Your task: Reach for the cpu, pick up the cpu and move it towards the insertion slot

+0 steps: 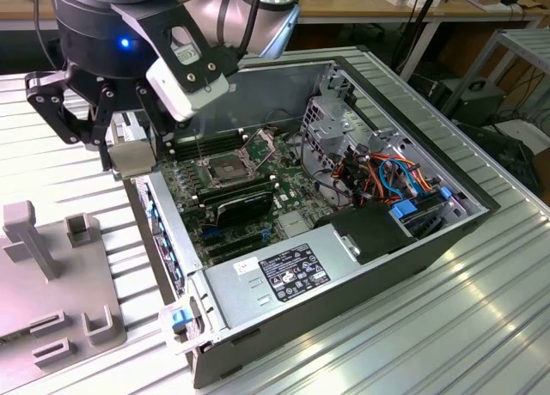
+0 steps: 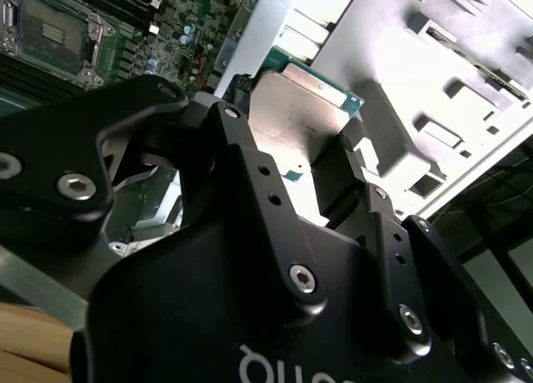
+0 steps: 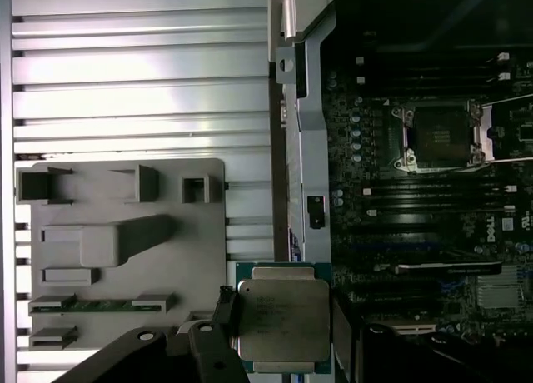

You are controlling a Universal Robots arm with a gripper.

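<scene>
My gripper (image 1: 131,165) is shut on the cpu (image 1: 131,158), a thin square chip with a pale silvery-tan face. It hangs just outside the open computer case, over the wall on the exterior view's left. In both wrist views the cpu (image 3: 283,320) (image 2: 293,116) sits clamped between the black fingers (image 3: 221,315) (image 2: 354,162). The insertion slot (image 1: 220,168) lies inside the case on the green motherboard, a square metal frame with a dark centre and its wire lever raised. It is apart from the cpu, seen as the insertion slot (image 3: 438,136) (image 2: 48,32) off to one side.
A grey plastic block (image 1: 51,283) (image 3: 125,250) with notches lies on the ribbed metal table outside the case. Inside the case are long black memory slots (image 3: 433,204), a power supply (image 1: 284,270), a drive cage (image 1: 344,120) and coloured cables (image 1: 391,173).
</scene>
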